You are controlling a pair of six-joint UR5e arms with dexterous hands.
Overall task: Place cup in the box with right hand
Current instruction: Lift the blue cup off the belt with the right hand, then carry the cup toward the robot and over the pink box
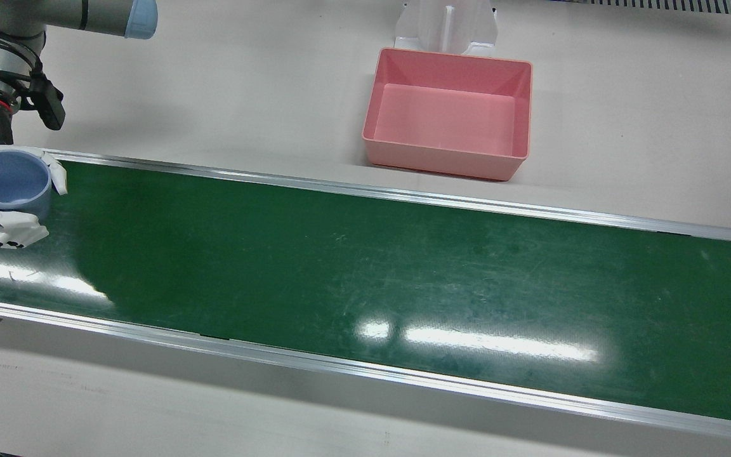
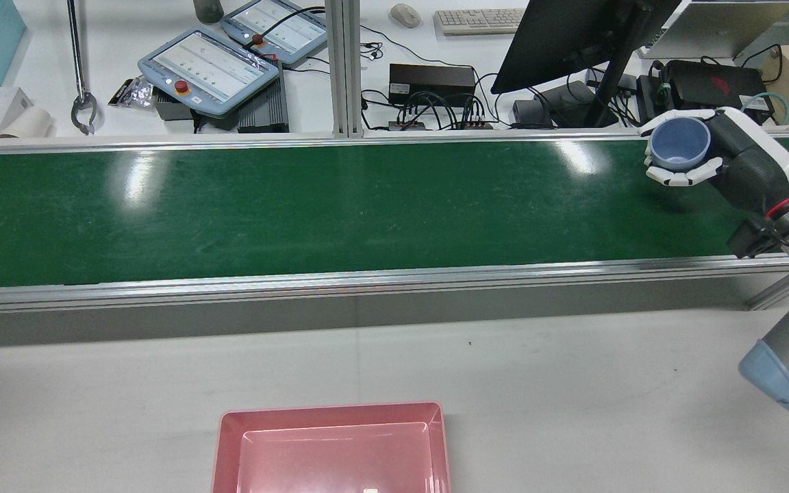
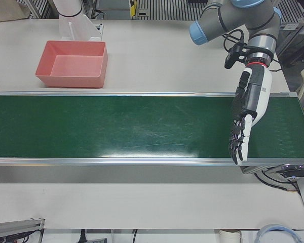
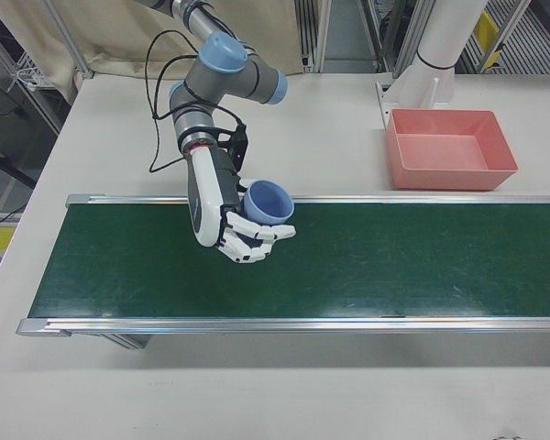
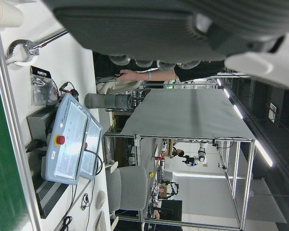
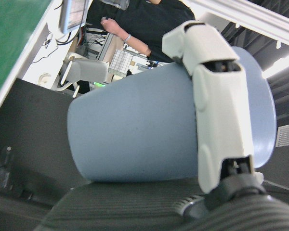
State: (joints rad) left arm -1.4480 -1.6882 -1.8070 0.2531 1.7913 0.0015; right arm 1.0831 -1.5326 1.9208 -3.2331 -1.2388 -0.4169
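Note:
A light blue cup [image 4: 268,202] stands upright in my right hand [image 4: 227,223], whose white fingers [image 4: 255,240] wrap its wall; it is held a little above the green belt [image 4: 376,266]. The same cup [image 2: 679,143] shows at the belt's right end in the rear view, and the cup [image 1: 10,181] shows at the far left of the front view. In the right hand view the cup [image 6: 144,134] fills the picture. The pink box [image 4: 451,148] sits empty on the white table beyond the belt. My left hand [image 3: 247,119] hangs open over the belt's other end, fingers straight.
The pink box [image 1: 449,114] stands just before a white pedestal [image 1: 447,25]. Silver rails [image 1: 403,195] edge the belt. Behind the belt in the rear view lie teach pendants [image 2: 213,61], a monitor [image 2: 572,38] and cables. A person's arm [image 5: 135,75] shows beyond the station.

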